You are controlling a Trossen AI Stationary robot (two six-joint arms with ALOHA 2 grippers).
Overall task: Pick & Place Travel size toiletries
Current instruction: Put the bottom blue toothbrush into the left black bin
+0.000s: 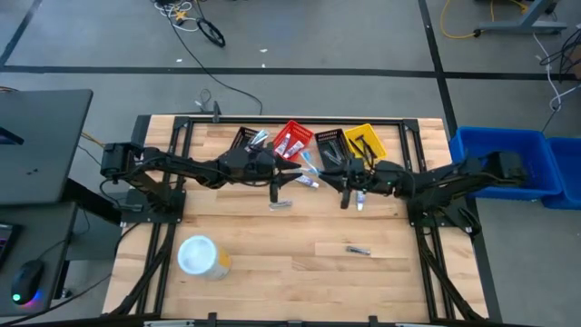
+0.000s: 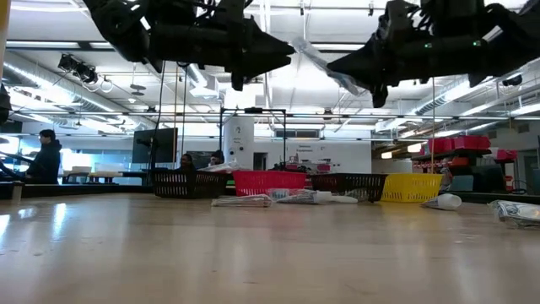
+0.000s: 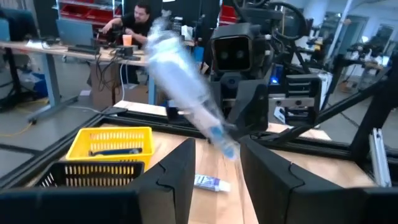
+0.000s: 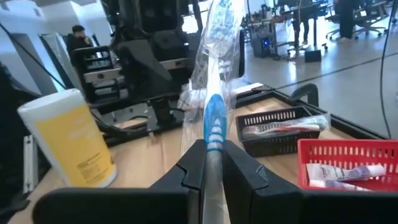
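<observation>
Near-left corner of the bench: the large white-lidded yellowish tub (image 1: 198, 255) stood upright, alone.
Toward the near-right: one small dark toiletry (image 1: 357, 250) lay flat on the bare wood.
Bench middle: a silvery sachet (image 1: 281, 203) and a small white tube (image 1: 360, 204) lay below my two arms, apart from each other.
My right gripper (image 4: 212, 152): raised above the bench middle, its fingers pressed tight on the handle of a blue toothbrush (image 4: 212, 124) in a clear wrapper.
My left gripper (image 3: 217, 149): facing the right one at the same height, fingers parted, the wrapper's free end up and off to one side, not between them; no grip.
Toothbrush: in the air between both grippers, clear of the bench.
Far edge: a row of small baskets, black (image 1: 245, 140), red (image 1: 292, 138), black (image 1: 329, 143), yellow (image 1: 363, 139).
Red basket: white tubes (image 4: 342, 171) inside.
Black basket beside it: a wrapped toothbrush (image 4: 280, 129) inside.
Yellow basket: a dark slim item (image 3: 115, 150) inside.
</observation>
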